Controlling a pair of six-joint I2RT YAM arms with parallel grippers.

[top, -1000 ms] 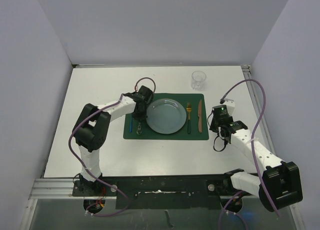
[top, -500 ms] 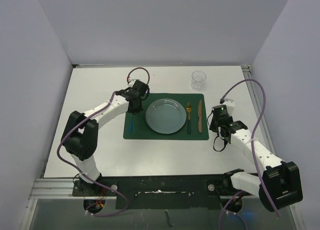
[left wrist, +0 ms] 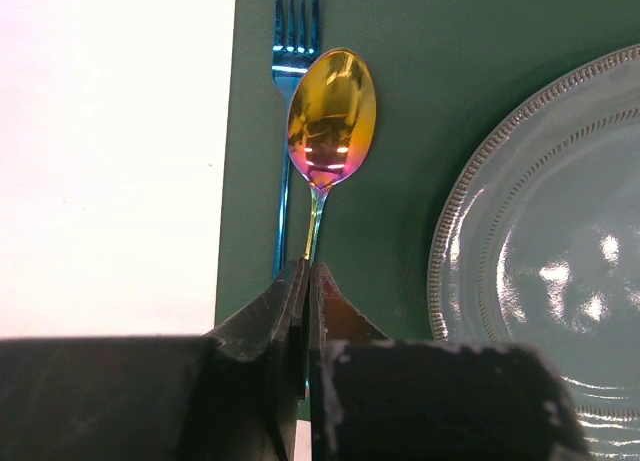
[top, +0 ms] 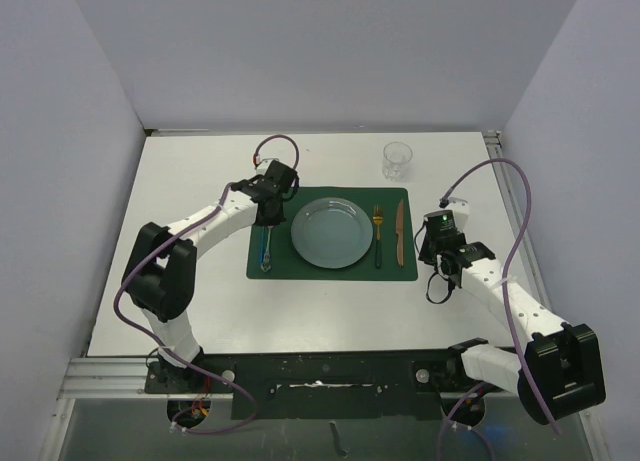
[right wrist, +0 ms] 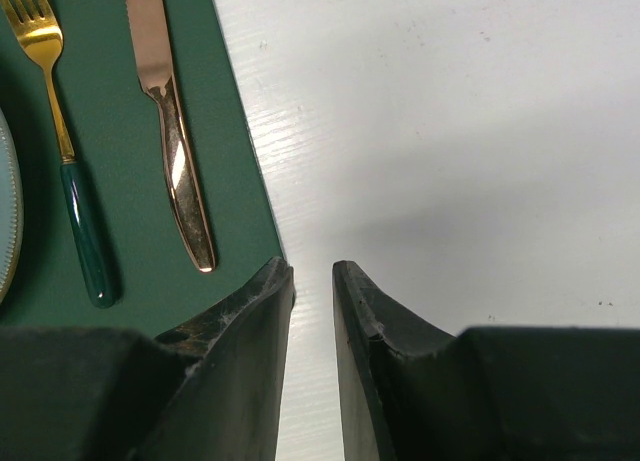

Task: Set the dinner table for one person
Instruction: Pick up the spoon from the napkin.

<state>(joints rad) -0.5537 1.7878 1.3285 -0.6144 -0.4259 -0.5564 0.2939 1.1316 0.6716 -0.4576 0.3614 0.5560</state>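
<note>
On the white dinner table (top: 200, 301) lies a dark green placemat (top: 330, 271) with a pale blue plate (top: 332, 232) on it. My left gripper (top: 268, 219) (left wrist: 308, 268) is shut on the handle of an iridescent gold spoon (left wrist: 332, 116). The spoon stretches out over the mat's left strip, beside a blue fork (left wrist: 285, 131). My right gripper (top: 430, 239) (right wrist: 313, 268) hovers open over the mat's right edge with nothing between its fingers. Just left of it lie a copper knife (right wrist: 165, 111) and a gold fork with a green handle (right wrist: 70, 181).
A clear glass (top: 397, 160) stands beyond the mat's far right corner. Metal rails edge the table (top: 495, 181) at the right and the front. Grey walls close in on three sides.
My left arm has swung back and left, away from the plate. The spoon now stretches along the mat beside the blue fork, still in the shut jaws. The right arm has not moved.
</note>
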